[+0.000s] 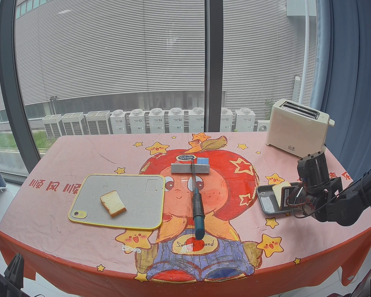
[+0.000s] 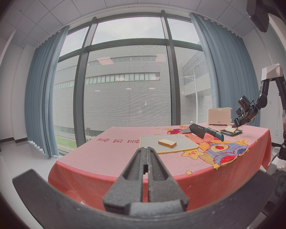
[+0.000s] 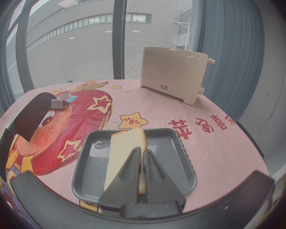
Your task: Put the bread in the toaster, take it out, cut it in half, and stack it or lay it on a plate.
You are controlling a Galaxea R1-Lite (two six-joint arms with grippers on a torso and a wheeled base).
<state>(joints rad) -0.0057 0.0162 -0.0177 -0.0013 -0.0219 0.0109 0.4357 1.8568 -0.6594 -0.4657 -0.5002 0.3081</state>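
Right hand (image 3: 142, 153) pinches a bread slice (image 3: 124, 153) upright in the tray (image 3: 178, 172); left hand (image 2: 146, 151) closed.

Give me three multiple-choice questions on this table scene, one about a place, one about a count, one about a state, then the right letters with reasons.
1. Where does the loose tan bread slice lie?
A. on the grey yellow-rimmed cutting board
B. in the cream toaster
C. on the teal-handled knife

2. How many bread slices are in sight?
A. one
B. two
C. four

3. What state is the right end effector in?
A. open above the toaster
B. shut on the second bread slice over the dark grey plastic tray
C. shut on the knife

Answers: 1 A, the slice lies flat on the board. 2 B, one is on the board and one is at the tray. 3 B, its fingers pinch the tilted slice.
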